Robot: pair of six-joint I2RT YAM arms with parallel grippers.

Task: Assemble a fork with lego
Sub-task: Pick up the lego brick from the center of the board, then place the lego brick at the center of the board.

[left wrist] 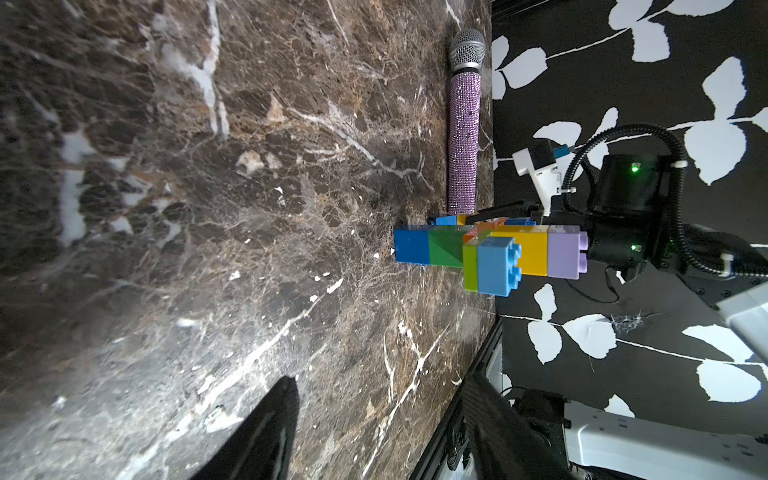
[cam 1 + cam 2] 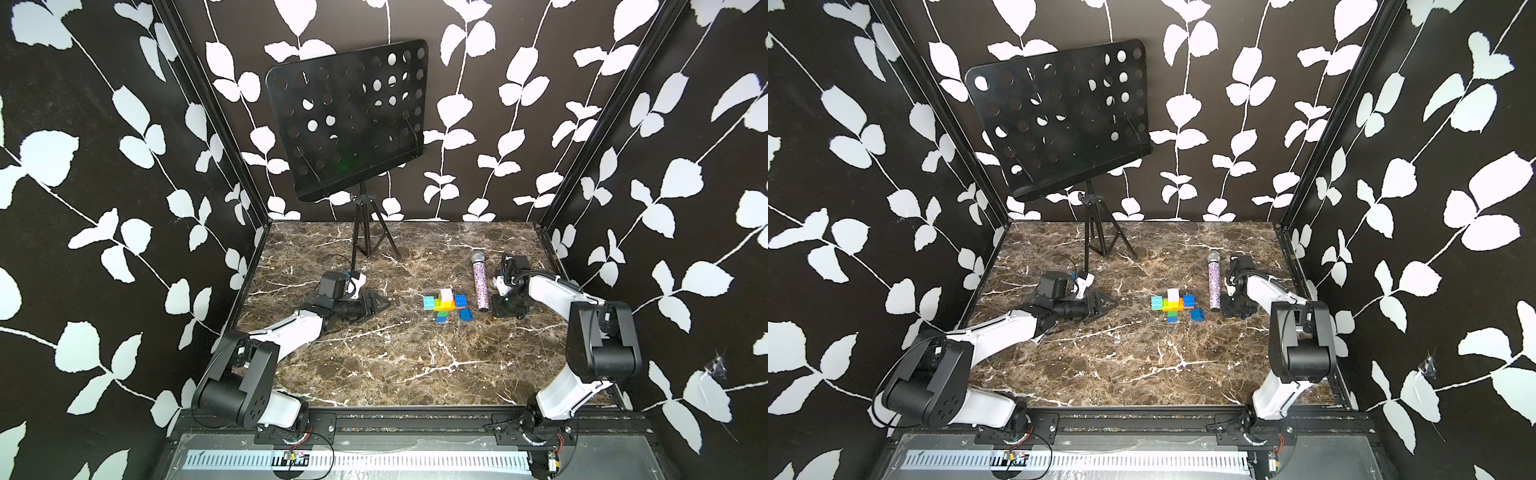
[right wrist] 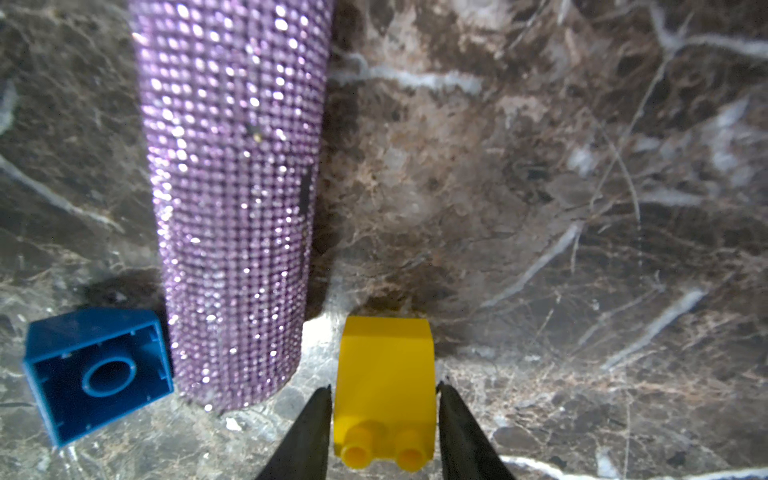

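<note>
Mind the fork (image 2: 444, 305), flat right of centre on the table (image 2: 374, 365), stem nearward. Just right: loose blue brick (image 3: 97, 374), then microphone (image 3: 232, 208). Beyond, yellow brick (image 3: 384, 353) nipped at the tips of the right gripper (image 3: 384, 386) — could pivot or drop on lifting, or knock the microphone into the fork. Left gripper (image 1: 380, 376) part open, empty — well left.

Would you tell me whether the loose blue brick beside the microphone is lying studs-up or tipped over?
Tipped over: in the right wrist view the blue brick shows its hollow underside, no studs, beside the microphone.
</note>
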